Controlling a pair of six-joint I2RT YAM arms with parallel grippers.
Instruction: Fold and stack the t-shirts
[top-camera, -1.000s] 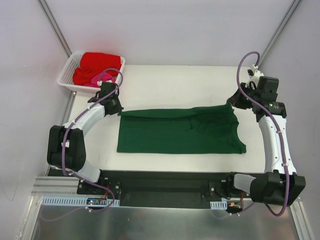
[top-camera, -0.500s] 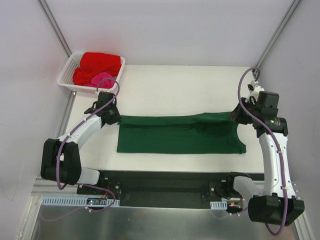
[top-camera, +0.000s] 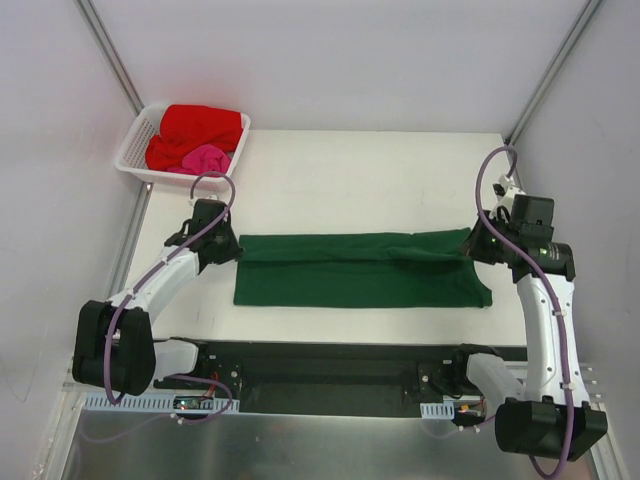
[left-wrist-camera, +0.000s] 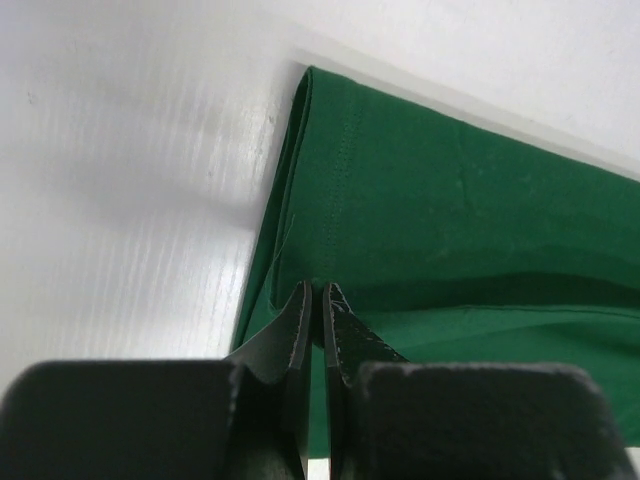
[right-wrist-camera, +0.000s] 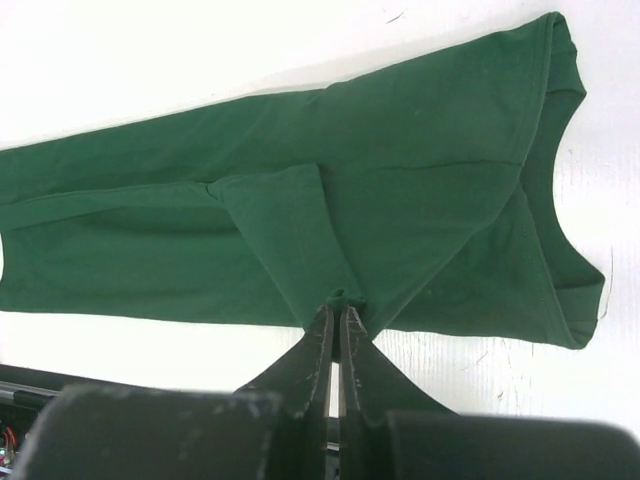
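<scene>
The dark green t-shirt (top-camera: 360, 270) is laid as a long band across the middle of the desk (top-camera: 350, 180), its far edge doubled over towards the near side. That edge is pinched at one end by the left fingers (left-wrist-camera: 299, 335) and at the other by the right fingers (right-wrist-camera: 321, 350), each pair pressed together on cloth. The red t-shirt (top-camera: 200, 128) and pink t-shirt (top-camera: 205, 158) are bunched in the white basket (top-camera: 135, 150) at the far left corner.

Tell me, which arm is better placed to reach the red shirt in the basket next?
Probably left: the left fingers, shut on the green shirt, are close to the basket holding the red shirt; the right fingers pinch the cloth far across the table.
</scene>
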